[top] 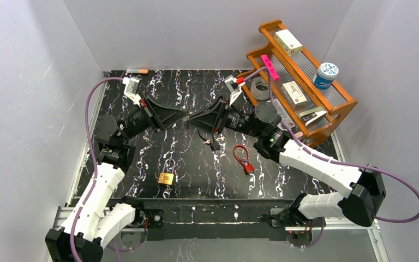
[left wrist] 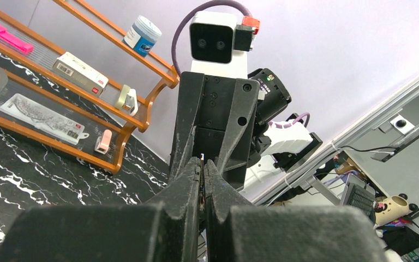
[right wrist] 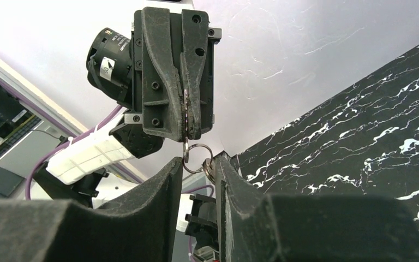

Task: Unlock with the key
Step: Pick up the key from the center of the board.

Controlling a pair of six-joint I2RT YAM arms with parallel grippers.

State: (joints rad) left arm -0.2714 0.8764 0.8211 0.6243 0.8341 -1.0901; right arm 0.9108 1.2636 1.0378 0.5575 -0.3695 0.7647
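Up over the middle of the table (top: 207, 183), your two arms meet tip to tip. Your left tool (right wrist: 190, 131) is clenched on the key (right wrist: 185, 106), a thin metal edge pinched flat in its jaws, with the key ring (right wrist: 196, 156) dangling out the bottom. My guess is you're holding it up there so your right tool (right wrist: 199, 166) can take a better grip for turning.

The right tool's jaws stand half closed either side of that ring, but I honestly can't tell if they're pinching it or just bracketing it. The brass padlock (top: 166, 178) sits on the table near the front edge, well apart from both tools. A red cable lock (top: 244, 159) lies off to its right.

Hard bits: the key's blade is buried in the jaws, so no idea which way it points. In the top view there's a small metal bit (top: 209, 143) under the tools. Hanging or lying, can't say.
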